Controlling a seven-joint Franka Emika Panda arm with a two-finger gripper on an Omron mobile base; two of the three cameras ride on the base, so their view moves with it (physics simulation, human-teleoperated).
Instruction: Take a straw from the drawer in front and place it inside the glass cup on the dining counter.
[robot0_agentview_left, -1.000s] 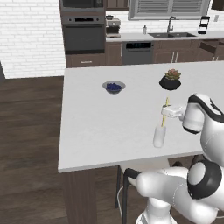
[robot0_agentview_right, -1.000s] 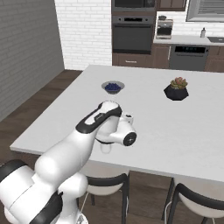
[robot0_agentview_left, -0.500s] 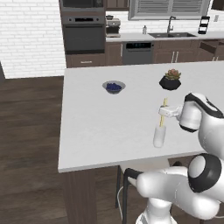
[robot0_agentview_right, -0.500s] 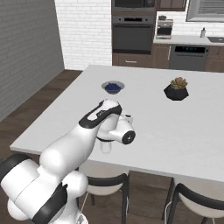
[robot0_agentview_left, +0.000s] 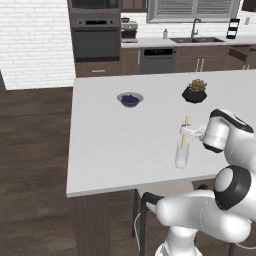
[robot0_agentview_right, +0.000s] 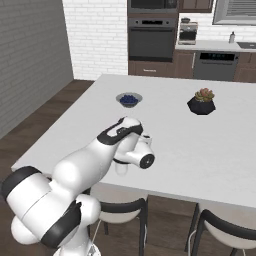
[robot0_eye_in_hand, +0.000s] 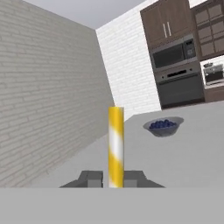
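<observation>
Pale yellow with a whitish stripe, the straw (robot0_eye_in_hand: 116, 146) stands pretty much straight up and down between the two dark fingertips (robot0_eye_in_hand: 91, 178) in the hand view, so its long axis runs vertical there, top end pointing up past the bowl and oven in the background. The gripper (robot0_eye_in_hand: 113, 179) is clenched right on it, pads pressed against either side near the lower part.

From the left base view the straw (robot0_agentview_left: 184, 134) is close to upright too, maybe leaning a touch, with its lower end down at the mouth of the glass cup (robot0_agentview_left: 182, 155). I can't tell for sure how far into the glass it reaches, the cup is see-through and small. The gripper (robot0_agentview_left: 188, 131) sits just above the cup, reaching in sideways from the arm on the right.

The cup stands on the dining counter (robot0_agentview_left: 110, 150), near the edge closest to the robot. Further back on the same white top there's a grey bowl of dark berries (robot0_agentview_left: 130, 99) and a small potted plant in a black pot (robot0_agentview_left: 194, 92), both well apart from the cup.

In the right base view the arm's own bulk covers the top of the glass and the straw.
</observation>
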